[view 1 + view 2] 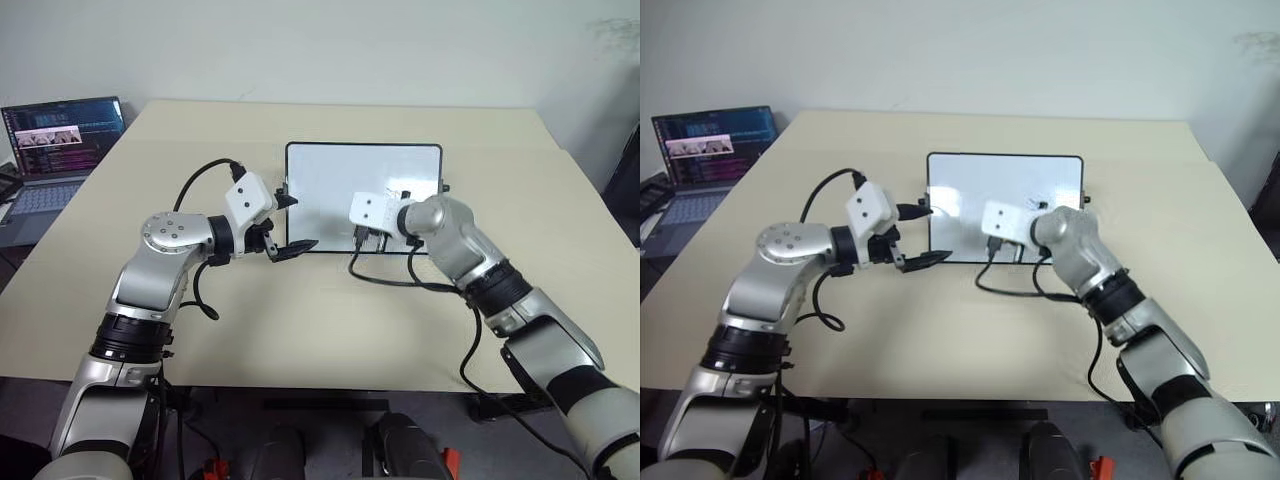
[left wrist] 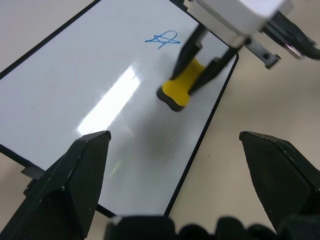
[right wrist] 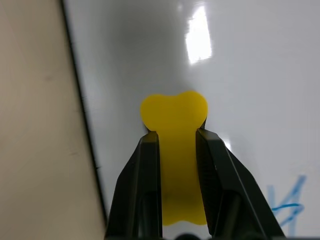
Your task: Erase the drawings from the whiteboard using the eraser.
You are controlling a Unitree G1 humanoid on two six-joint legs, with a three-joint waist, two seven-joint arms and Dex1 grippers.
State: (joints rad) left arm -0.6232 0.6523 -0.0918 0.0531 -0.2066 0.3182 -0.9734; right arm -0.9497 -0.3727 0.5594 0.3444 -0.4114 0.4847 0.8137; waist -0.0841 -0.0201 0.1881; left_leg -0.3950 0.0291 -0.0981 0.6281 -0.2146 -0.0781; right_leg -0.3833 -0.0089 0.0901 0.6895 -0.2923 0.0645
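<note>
Two black fingers of the right gripper (image 2: 202, 62) pinch the yellow eraser (image 2: 181, 87) | eraser's dark face is just above the whiteboard (image 1: 330, 180) near its front edge | one blue drawing (image 2: 164, 38) remains, at about 11 o'clock from eraser in left wrist view | left gripper (image 1: 288, 222) spread wide, empty, at board's left edge | laptop (image 1: 55, 150) far left of the table (image 1: 300, 320).

We count one whiteboard (image 1: 330, 165), one yellow eraser (image 2: 181, 87), one blue drawing (image 2: 164, 38), one laptop (image 1: 55, 150) and two grippers.
</note>
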